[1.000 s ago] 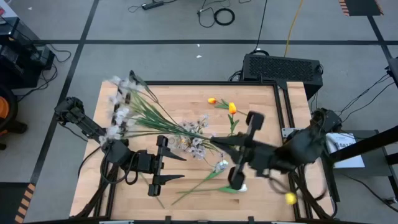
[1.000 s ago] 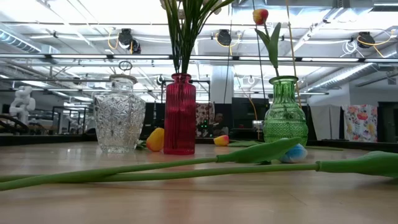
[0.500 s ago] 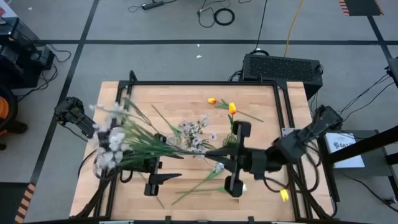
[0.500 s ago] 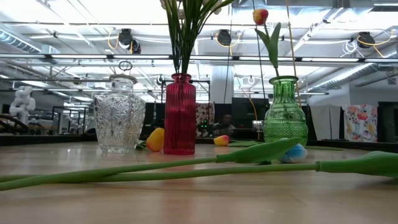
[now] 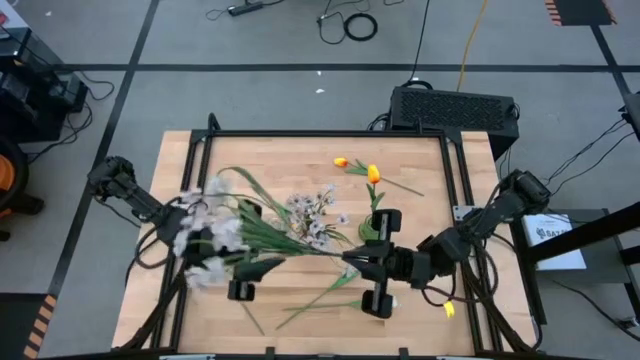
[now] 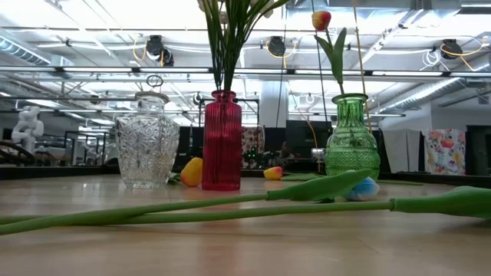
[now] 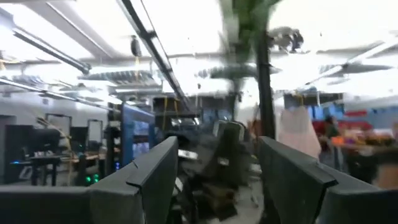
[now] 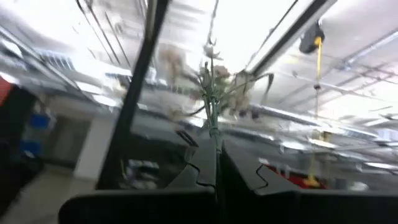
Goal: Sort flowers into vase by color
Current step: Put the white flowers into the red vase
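My right gripper [image 5: 352, 262] is shut on a spray of small pale blossoms [image 5: 205, 240], which reaches over the table's left half and covers part of my left arm. My left gripper [image 5: 252, 277] stands open below the spray's head, with nothing between its fingers [image 7: 214, 180]. In the low view a clear vase [image 6: 146, 142], a red vase [image 6: 222, 142] with green stems and a green vase [image 6: 351, 138] with an orange tulip [image 6: 321, 19] stand in a row. A pale-blue tulip [image 6: 360, 188] and orange tulips [image 5: 341, 162] lie on the table. My right gripper pinches the spray's green stem near its lower end [image 8: 214, 135] between its two fingers. The fingers come from the table's right side and slant upward, along the stem. The spray is lifted clear of the table, its blossom head [image 8: 211, 87] at the far, higher end.
Long green stems [image 6: 192, 208] of the lying flowers cross the near part of the wooden table [image 5: 420, 160]. A black frame [image 5: 300, 134] runs round the table's edges. A black box [image 5: 455, 108] sits behind the far right corner.
My right gripper has come down toward the table and tipped its fingers upward, still shut on the spray. The spray's blossom head has swung from the table's far left toward the near left. My left gripper has tipped upward in place.
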